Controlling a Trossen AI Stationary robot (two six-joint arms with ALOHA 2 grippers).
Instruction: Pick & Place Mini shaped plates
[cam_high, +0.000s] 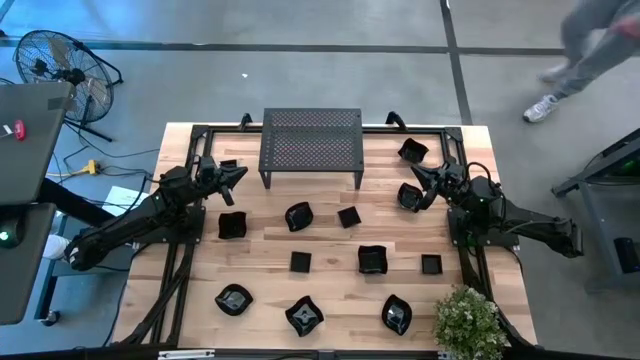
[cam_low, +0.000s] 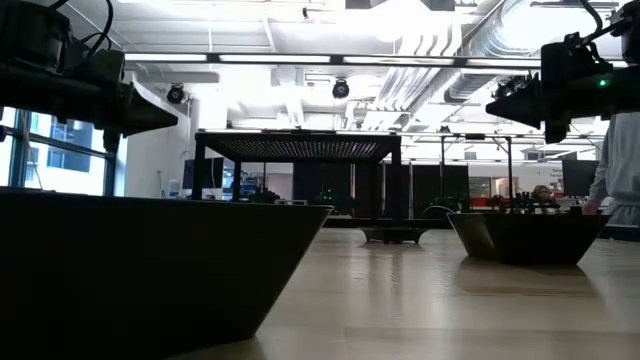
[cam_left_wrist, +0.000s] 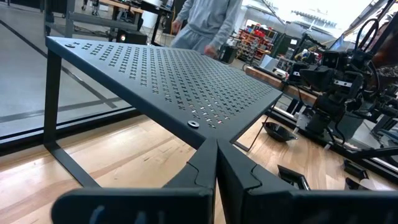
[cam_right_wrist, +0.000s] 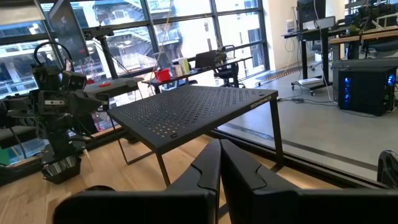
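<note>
Both arms idle — mini shaped plates (cam_high: 300, 216) scattered on the table (cam_high: 330, 285).
Left gripper (cam_high: 238, 174) (nine o'clock of the rack (cam_high: 311, 146)) and right gripper (cam_high: 418, 174) (three o'clock) — fingers closed, empty.

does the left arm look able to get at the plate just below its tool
Probably yes. The left tool is shut and empty, beside the rack, and the square plate lies just toward the table's front from it with bare wood between. Nothing blocks the path.

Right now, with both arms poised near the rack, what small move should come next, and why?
Probably open the right gripper and lower it toward the plate close by. Both jaws are shut and empty, and every plate in view lies on the table, none on the rack.
</note>
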